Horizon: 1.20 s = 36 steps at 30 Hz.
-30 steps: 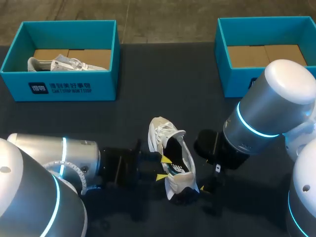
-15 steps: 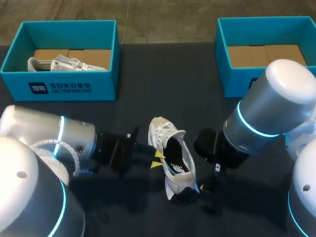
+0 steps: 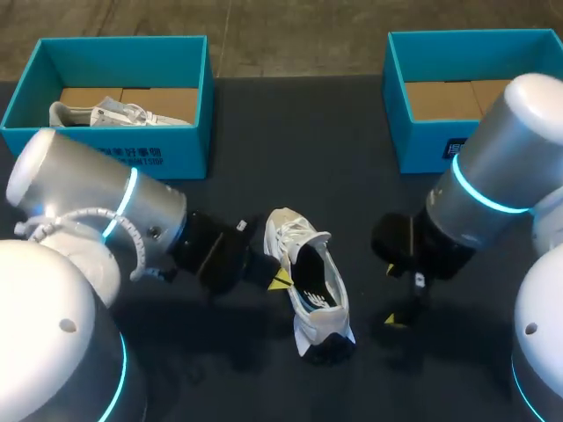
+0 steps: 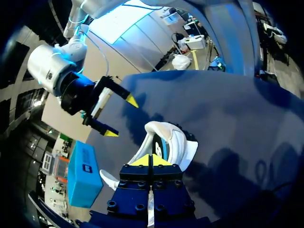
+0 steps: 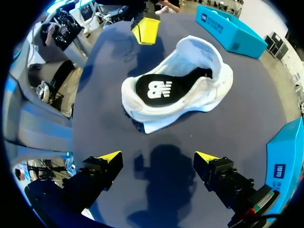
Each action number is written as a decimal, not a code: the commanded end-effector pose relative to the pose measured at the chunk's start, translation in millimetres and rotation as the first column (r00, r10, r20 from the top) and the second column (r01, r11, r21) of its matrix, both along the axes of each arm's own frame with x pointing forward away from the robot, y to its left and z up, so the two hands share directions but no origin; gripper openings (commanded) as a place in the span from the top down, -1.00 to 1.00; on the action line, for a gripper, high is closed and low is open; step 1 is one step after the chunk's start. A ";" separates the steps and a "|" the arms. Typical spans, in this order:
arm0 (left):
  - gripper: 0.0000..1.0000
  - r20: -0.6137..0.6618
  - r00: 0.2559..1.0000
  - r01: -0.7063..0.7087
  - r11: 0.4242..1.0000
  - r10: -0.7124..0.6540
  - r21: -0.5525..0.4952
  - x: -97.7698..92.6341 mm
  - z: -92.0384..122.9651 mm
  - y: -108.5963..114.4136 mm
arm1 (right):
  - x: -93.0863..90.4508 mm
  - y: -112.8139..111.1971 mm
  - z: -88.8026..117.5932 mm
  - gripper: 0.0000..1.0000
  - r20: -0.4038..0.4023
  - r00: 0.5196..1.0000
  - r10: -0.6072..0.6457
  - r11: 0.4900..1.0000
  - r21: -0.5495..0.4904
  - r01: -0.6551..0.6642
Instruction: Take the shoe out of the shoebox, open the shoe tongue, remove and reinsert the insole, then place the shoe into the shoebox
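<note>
Head view first: white shoe (image 3: 310,294) stands on its sole on the dark table (image 3: 290,141), about midway between the left and right edges and closer to the near edge, with its opening facing up. My left gripper (image 3: 280,280) is just beside the shoe on its left side; from here I cannot tell how its fingers stand. My right gripper (image 3: 393,294) is on the other side of the shoe, a bit apart from it, with its two yellow tips spread. The left shoebox (image 3: 106,154) sits at the far left corner with a second shoe (image 3: 114,112) lying in it. The right shoebox (image 3: 420,142) sits at the far right corner and shows its brown cardboard bottom.

Left wrist view: my own two yellow tips are pressed together, gripping nothing, and the shoe lies just ahead of them. The right gripper is beyond the shoe, fingers wide apart.

Right wrist view: my own fingers stand wide apart above bare table, holding nothing. The shoe is ahead of them, not touching, and the black insole (image 5: 159,89) lies inside it. The left gripper's closed tips are beyond the shoe, near it but with a gap.
</note>
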<state>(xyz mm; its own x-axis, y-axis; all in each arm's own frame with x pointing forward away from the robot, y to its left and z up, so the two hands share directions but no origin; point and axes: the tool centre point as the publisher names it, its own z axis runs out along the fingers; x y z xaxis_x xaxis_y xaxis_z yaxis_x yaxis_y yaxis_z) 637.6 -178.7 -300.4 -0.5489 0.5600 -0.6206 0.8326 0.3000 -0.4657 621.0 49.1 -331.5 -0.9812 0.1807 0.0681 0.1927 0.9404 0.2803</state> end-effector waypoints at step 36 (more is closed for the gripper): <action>1.00 -0.113 0.898 0.422 0.754 -0.426 0.504 8.3 -2.1 -18.5 | 18.7 -106.2 44.2 -1.00 -0.007 0.990 0.138 0.990 0.037 -0.138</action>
<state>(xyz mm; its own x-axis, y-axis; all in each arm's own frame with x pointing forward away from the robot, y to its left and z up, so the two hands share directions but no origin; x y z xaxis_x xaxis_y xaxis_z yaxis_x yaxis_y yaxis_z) 641.9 -184.1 -296.1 -0.2351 0.8986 -0.3705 0.9335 0.1026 -0.3435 647.4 -50.7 -291.3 -0.9947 0.0374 0.0954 0.0650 0.9501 0.3051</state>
